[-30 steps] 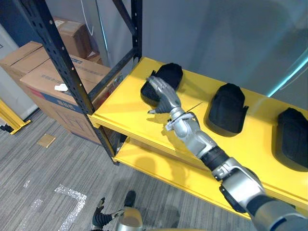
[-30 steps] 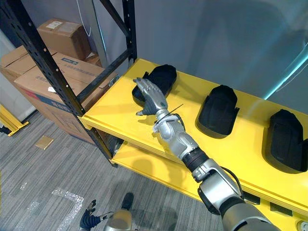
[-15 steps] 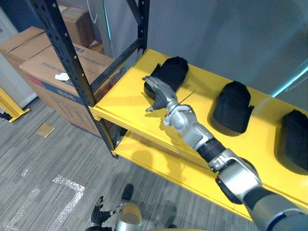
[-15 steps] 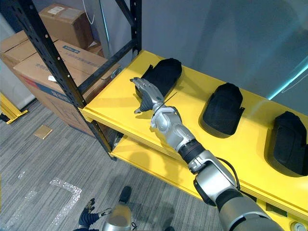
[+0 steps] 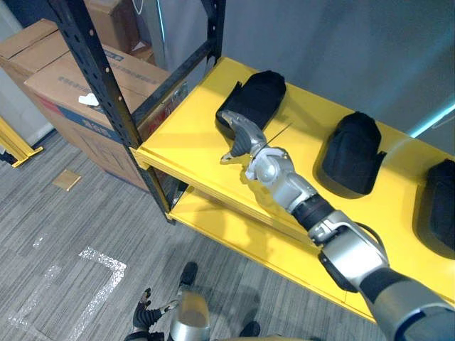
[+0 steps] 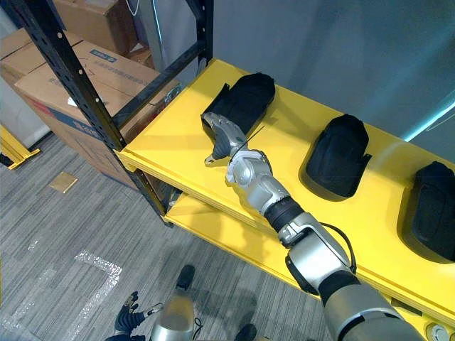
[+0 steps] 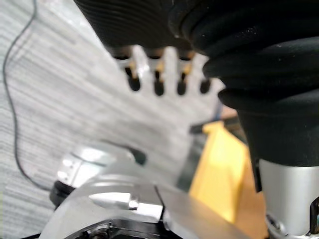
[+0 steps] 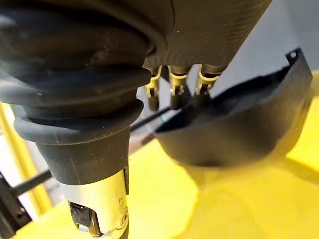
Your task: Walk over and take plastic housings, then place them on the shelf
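The yellow shelf (image 5: 186,138) sits in a black steel frame (image 5: 96,78); on its upper board three black plastic housings lie in a row, well apart: the left housing (image 5: 259,96) near the frame's rear post, the middle housing (image 5: 353,149), the right housing (image 5: 442,206); a lower board (image 5: 234,241) runs beneath; on the grey carpeted floor (image 5: 64,277) stand cardboard boxes (image 5: 57,92) beside the frame, and a small cardboard scrap (image 5: 66,179) lies nearby.

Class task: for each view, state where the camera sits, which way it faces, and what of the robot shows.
Left eye view: on the head, looking down at the yellow shelf; right hand by the leftmost housing.
Right eye view: beside it, same scene.
Left wrist view: along the left hand, down at grey floor.
Right wrist view: along the right hand, facing that housing.
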`<state>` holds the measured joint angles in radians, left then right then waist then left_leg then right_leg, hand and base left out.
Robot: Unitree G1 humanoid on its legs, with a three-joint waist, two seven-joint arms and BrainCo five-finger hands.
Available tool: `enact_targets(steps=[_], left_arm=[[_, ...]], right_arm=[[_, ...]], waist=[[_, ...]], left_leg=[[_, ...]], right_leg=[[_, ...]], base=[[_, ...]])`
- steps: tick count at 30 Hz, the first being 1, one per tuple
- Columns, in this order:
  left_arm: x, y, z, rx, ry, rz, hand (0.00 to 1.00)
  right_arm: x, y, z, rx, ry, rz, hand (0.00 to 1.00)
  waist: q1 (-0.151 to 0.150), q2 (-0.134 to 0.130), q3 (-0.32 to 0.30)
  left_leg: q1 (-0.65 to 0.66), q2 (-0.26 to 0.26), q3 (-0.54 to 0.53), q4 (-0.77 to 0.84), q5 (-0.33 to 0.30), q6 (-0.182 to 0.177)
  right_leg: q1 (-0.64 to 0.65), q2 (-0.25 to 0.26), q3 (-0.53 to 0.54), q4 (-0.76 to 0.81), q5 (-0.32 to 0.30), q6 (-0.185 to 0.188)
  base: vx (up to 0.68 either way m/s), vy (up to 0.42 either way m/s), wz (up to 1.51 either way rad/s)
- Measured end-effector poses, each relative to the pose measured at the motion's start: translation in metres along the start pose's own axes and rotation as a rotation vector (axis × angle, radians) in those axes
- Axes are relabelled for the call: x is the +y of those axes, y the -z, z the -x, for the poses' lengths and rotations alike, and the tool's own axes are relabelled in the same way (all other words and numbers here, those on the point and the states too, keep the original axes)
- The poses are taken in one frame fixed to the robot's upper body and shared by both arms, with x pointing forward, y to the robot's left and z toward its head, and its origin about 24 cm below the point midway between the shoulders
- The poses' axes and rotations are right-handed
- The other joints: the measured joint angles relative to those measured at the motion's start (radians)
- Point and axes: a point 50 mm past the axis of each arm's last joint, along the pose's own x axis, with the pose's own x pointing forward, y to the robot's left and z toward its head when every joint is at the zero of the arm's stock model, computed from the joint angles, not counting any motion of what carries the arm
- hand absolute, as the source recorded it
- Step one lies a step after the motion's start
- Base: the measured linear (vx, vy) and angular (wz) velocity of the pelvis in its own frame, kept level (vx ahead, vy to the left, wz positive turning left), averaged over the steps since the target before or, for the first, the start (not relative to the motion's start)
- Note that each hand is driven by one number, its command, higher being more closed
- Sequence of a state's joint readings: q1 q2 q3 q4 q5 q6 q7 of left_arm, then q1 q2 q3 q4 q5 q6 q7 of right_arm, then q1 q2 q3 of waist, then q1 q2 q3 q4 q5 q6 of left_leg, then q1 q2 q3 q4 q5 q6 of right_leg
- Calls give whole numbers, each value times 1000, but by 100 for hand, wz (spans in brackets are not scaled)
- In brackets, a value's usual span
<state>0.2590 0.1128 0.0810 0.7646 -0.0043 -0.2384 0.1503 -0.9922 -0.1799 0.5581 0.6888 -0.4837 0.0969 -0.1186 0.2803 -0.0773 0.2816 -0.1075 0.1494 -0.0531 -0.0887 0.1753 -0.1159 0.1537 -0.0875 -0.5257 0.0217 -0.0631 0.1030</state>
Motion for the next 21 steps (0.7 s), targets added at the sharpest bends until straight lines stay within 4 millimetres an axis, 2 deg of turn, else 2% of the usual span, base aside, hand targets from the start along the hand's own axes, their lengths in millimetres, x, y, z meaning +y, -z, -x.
enact_targets(steps=[3,10,14,21], left_arm=[[1,-1,-1,1,-7,19,0],[1,-7,-2,-16,-11,56,0],[2,-10,-3,-19,-13,80,0],[2,-10,-3,-20,-11,80,0]], right_arm=[[-2,4,0,28,-3,4,0],[-16,14,-2,97,36,-10,0],[-26,11,-7,93,54,-30,0],[-31,7,-9,37,31,-19,0]], waist=[[6,0,1],[8,4,49],[8,6,66],[8,6,67]], left_leg=[[0,0,1,0,3,-5],[-15,8,0,0,2,-2],[-19,8,2,0,3,-3],[-31,11,2,0,3,-3]], right_leg=[[0,0,0,0,-1,-2],[-26,0,2,29,-13,-7],[-35,-2,4,37,-15,-8],[-52,-2,5,49,-23,-9]], base=[[0,0,0],[-34,3,-1],[0,0,0],[0,0,0]])
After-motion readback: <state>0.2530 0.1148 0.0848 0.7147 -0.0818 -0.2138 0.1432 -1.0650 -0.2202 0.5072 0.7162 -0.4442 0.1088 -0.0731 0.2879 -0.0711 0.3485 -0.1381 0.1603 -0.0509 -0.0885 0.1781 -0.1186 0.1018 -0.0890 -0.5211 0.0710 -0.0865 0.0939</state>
